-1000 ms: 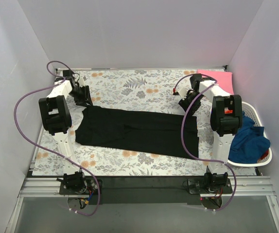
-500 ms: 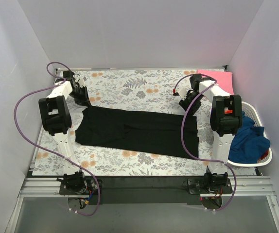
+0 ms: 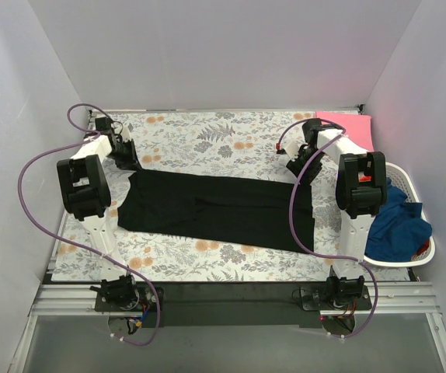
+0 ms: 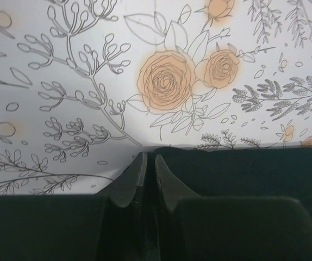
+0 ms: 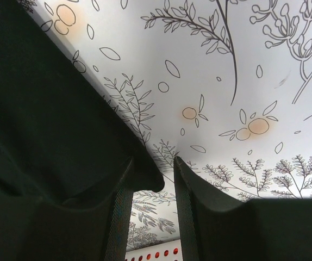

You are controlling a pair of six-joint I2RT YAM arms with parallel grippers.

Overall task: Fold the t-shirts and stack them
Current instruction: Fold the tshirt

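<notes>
A black t-shirt [image 3: 215, 208], folded into a long strip, lies across the floral table. My left gripper [image 3: 134, 165] is at its far left corner. In the left wrist view the gripper [image 4: 147, 157] is shut on the black t-shirt [image 4: 243, 168], pinching its edge. My right gripper [image 3: 301, 176] is at the shirt's far right corner. In the right wrist view that gripper [image 5: 154, 160] is open, and a corner of the shirt [image 5: 47, 109] hangs between the fingers without being pinched.
A white basket [image 3: 409, 175] with blue clothing [image 3: 398, 225] stands at the right edge. A pink folded cloth [image 3: 355, 128] lies at the back right corner. The floral tablecloth [image 3: 207, 140] covers the table, with walls close on both sides.
My left gripper has moved left and a little back, drawing the shirt's left end that way. The right arm has hardly moved.
</notes>
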